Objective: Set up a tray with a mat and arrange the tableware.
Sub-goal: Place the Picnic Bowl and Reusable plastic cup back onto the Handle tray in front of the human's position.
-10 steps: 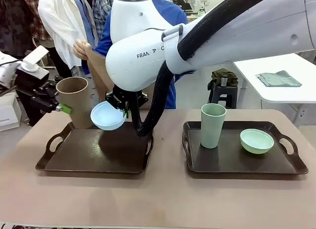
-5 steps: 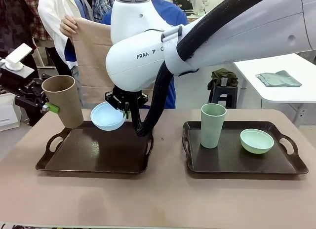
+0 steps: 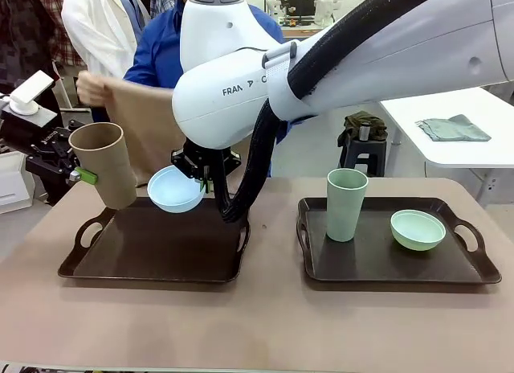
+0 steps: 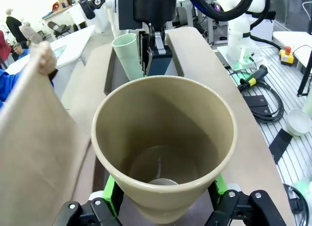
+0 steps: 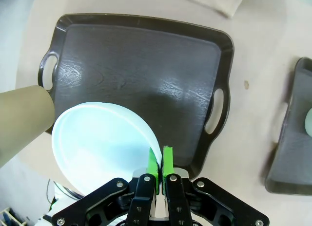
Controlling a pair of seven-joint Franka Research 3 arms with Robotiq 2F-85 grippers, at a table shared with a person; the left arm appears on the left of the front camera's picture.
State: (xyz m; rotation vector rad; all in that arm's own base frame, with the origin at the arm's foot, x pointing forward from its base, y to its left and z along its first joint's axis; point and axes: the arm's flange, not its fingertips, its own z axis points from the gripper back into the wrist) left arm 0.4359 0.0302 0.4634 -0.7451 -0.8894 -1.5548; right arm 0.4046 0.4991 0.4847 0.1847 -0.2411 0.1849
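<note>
Above the left edge of the bare dark tray (image 3: pixel 161 248), my left gripper (image 3: pixel 85 177) is shut on the tan cup (image 3: pixel 104 164), which tilts slightly. In the left wrist view the green pads (image 4: pixel 113 194) clamp the tan cup (image 4: pixel 163 148) from both sides. My right gripper (image 3: pixel 205 177) is shut on the rim of the light blue bowl (image 3: pixel 175 188), which hangs over that tray's far edge. Seen from the right wrist, this gripper (image 5: pixel 161 162) pinches the bowl (image 5: pixel 100 145) above the tray (image 5: pixel 141 75). Behind the tray, a person holds up a tan mat (image 3: pixel 136 124).
The right tray (image 3: pixel 377 260) carries a pale green cup (image 3: pixel 346 204) and a pale green bowl (image 3: pixel 418 230). My right arm's big white link (image 3: pixel 241 75) spans the middle. The person's hand (image 4: pixel 44 58) grips the mat (image 4: pixel 34 138) close beside the tan cup.
My left gripper swung the tan cup left and tilted it, then held still. The person unfolded the mat, then lowered it and shifted it left. The bowl barely moved.
</note>
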